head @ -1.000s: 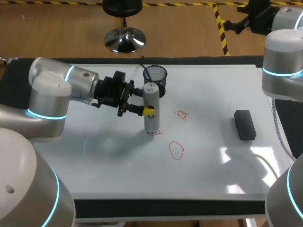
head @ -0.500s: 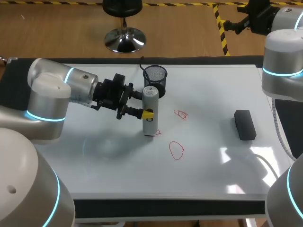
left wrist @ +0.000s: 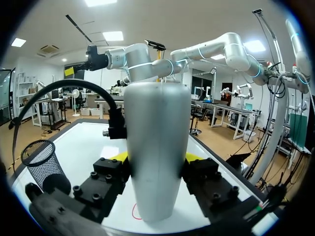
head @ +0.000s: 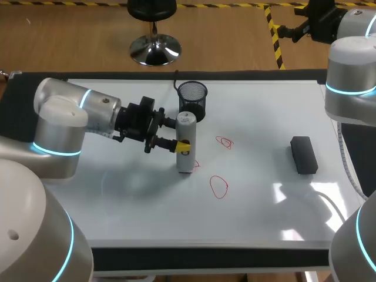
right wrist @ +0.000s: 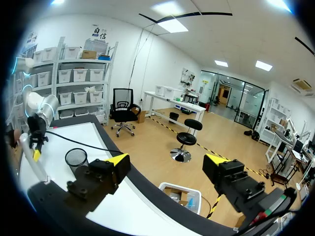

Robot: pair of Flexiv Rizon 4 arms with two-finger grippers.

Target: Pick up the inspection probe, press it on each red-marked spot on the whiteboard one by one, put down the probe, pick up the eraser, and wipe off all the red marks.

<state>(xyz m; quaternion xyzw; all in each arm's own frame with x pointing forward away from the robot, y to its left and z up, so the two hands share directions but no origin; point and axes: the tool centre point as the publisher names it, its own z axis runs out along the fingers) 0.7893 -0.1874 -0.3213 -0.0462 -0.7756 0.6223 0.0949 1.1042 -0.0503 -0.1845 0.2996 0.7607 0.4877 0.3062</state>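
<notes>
The inspection probe (head: 185, 144), a pale grey cylinder, stands upright on the whiteboard (head: 264, 111) with my left gripper (head: 183, 144) shut on its middle from the left. Its foot rests just beside a small red mark (head: 195, 165), partly hidden by it. Two more red marks lie free: a squiggle (head: 224, 142) and an oval (head: 219, 187). The black eraser (head: 304, 154) lies at the right. In the left wrist view the probe (left wrist: 156, 147) fills the space between the fingers, a red mark (left wrist: 135, 212) at its foot. My right gripper (right wrist: 167, 164) hangs open and empty, off past the board's far right.
A black mesh cup (head: 192, 98) stands on the board just behind the probe, with a thin cable passing by it. My right arm (head: 351, 76) rises at the board's right edge, close to the eraser.
My left arm has drawn the probe slightly left and toward the near side, lowering it. The small red mark now peeks out at its right. The right arm has not moved.
</notes>
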